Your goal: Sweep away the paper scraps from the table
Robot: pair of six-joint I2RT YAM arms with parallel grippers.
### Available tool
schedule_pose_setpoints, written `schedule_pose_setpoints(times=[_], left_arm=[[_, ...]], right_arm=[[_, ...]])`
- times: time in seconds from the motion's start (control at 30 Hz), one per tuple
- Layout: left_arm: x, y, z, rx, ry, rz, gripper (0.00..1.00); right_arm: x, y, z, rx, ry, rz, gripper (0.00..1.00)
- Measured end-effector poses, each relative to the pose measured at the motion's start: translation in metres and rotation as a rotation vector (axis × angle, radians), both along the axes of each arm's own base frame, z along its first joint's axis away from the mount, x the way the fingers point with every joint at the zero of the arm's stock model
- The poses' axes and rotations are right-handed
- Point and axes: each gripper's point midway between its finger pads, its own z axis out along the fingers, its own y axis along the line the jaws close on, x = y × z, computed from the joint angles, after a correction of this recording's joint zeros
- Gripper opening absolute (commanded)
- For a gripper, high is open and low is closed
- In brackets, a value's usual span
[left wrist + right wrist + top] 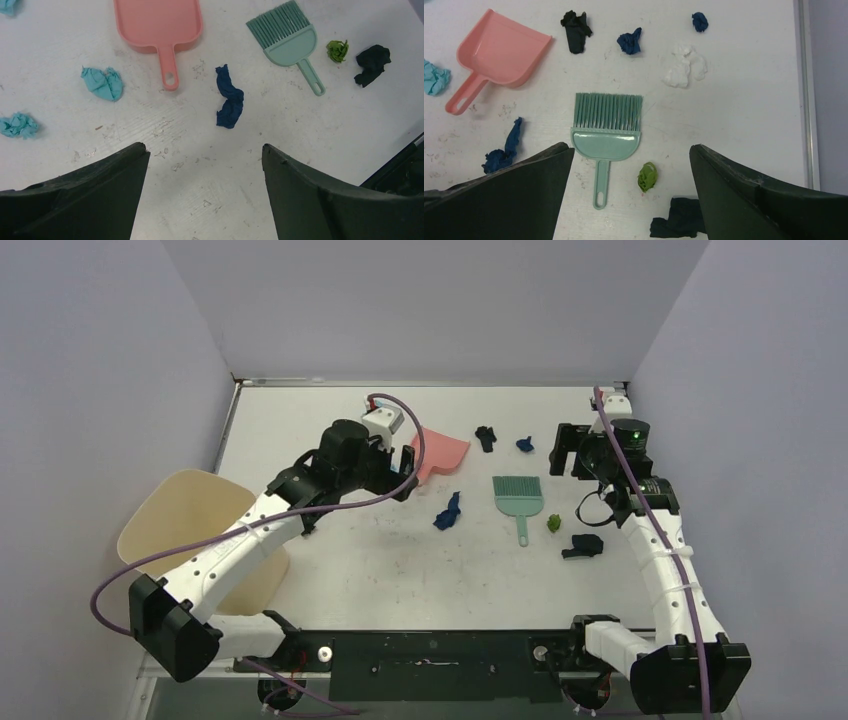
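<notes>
Paper scraps lie scattered on the white table: a dark blue one, a black one, a blue one, a green one and a black one. The left wrist view adds teal wads, and the right wrist view a white wad. My left gripper is open and empty above the table, near the pink dustpan; the dark blue scrap lies ahead of its fingers. My right gripper is open and empty above the teal brush and the green scrap.
The teal brush lies flat mid-table, handle toward me. The pink dustpan lies flat left of it. A beige bin stands off the table's left edge. The table's metal rim runs along the right side.
</notes>
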Motion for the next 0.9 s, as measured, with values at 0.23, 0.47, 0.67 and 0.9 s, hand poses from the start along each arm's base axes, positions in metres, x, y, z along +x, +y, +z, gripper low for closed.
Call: schedule_pose_setpoints(times=[0.23, 0.47, 0.67, 0.9], left_arm=[[0.012, -0.006, -0.024, 0.021, 0.044, 0.045, 0.79], [0.014, -0.031, -0.058, 0.048, 0.130, 0.028, 0.75], [0.025, -0.058, -0.044, 0.031, 0.110, 0.000, 0.72], [0.017, -0.056, -0.044, 0.050, 0.101, 0.001, 0.72]], right_arm=[[-0.003, 0.005, -0.016, -0.043, 0.018, 0.084, 0.90], [-0.008, 0.026, -0.014, -0.047, -0.003, 0.262, 0.90], [-0.004, 0.015, -0.023, -0.031, 0.037, 0.240, 0.96], [-0.006, 0.009, -0.062, -0.062, 0.176, 0.273, 0.82]])
